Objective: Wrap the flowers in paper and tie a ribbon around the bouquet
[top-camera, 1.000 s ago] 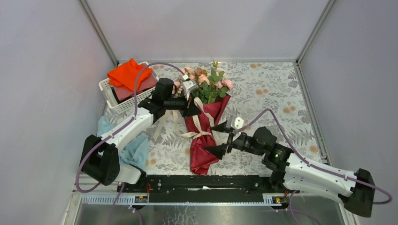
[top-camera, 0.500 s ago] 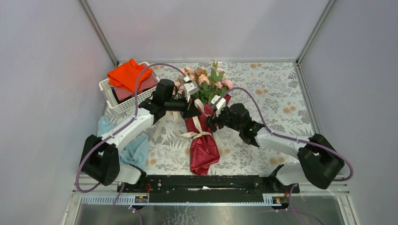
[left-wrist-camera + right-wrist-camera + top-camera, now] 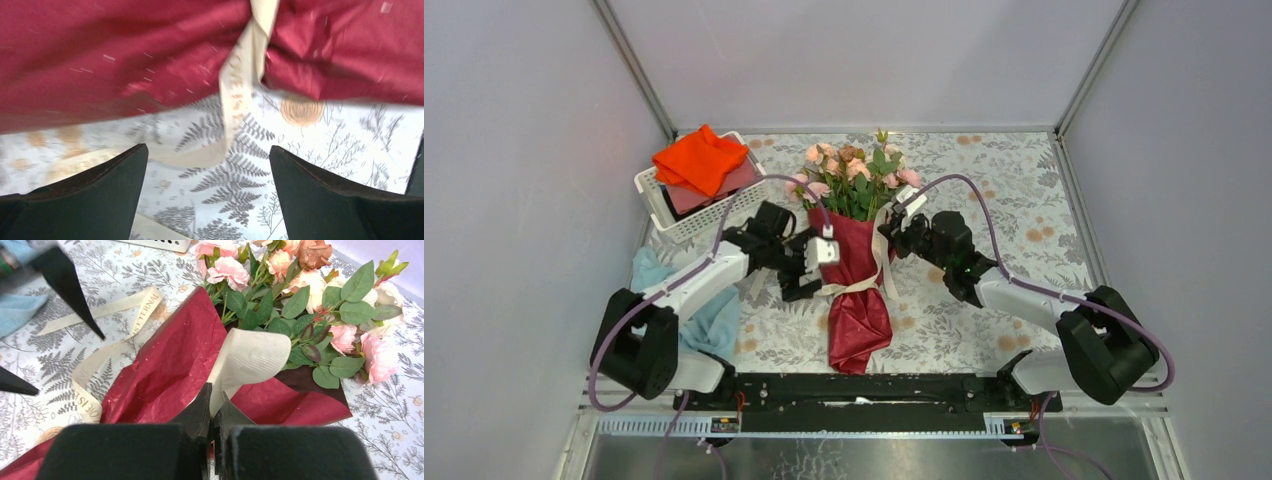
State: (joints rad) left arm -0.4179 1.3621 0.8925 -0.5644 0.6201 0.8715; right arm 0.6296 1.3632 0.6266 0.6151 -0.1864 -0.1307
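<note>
The bouquet lies in the middle of the table: pink and peach flowers [image 3: 856,170] [image 3: 320,295] rise from the dark red paper [image 3: 856,310] [image 3: 165,365] [image 3: 125,55]. A cream ribbon [image 3: 856,288] [image 3: 240,95] crosses the cone's waist, and its loose tail trails on the table to the left. My right gripper [image 3: 891,228] [image 3: 214,392] sits at the cone's upper right edge, shut on a curled length of ribbon [image 3: 250,360]. At the left side of the waist my left gripper [image 3: 810,268] [image 3: 207,167] stands open over the table, and nothing is between its fingers [image 3: 100,185].
A white basket [image 3: 686,224] holding an orange cloth [image 3: 699,158] stands at the back left. A light blue cloth [image 3: 712,315] lies by the left arm. A black rail [image 3: 864,390] runs along the near edge. Grey walls close in the table on three sides.
My left gripper has opened, let go of the ribbon and moved nearer, down to the waist. My right gripper moved back and down to the cone's upper right and shut on the ribbon.
</note>
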